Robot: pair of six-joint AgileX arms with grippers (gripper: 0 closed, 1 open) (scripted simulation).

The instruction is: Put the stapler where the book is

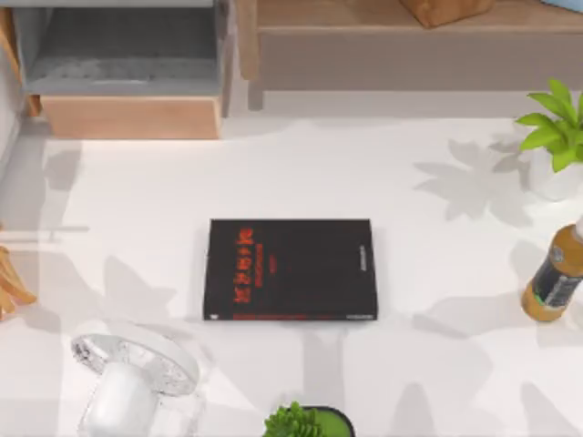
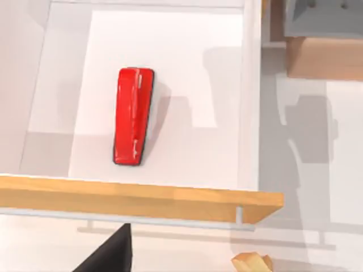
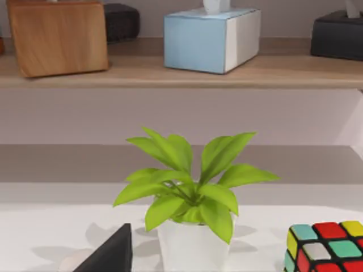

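A: Where does the book sit, and what is it like?

B: On my top view it lies flat and square near the middle of the white counter. Matte black cover, red lettering, a thin red strip along its near long edge. Relative to the book: a white, fan-like object with a round head near its lower-left corner, a leafy green plant just below it, an amber bottle with a dark label well to its right, and a potted plant in a white pot up and to the right.

A: And the stapler?

B: My left wrist view looks down on it: narrow, glossy red, rounded ends, lying flat inside an open white drawer with a pale wood front edge and a slim metal handle.

A: Hands?

B: A dark wedge of my left hand hangs above the drawer front; clenched or released, I cannot tell. Same for my right hand, which faces the white-potted plant, with a colour cube beside it.
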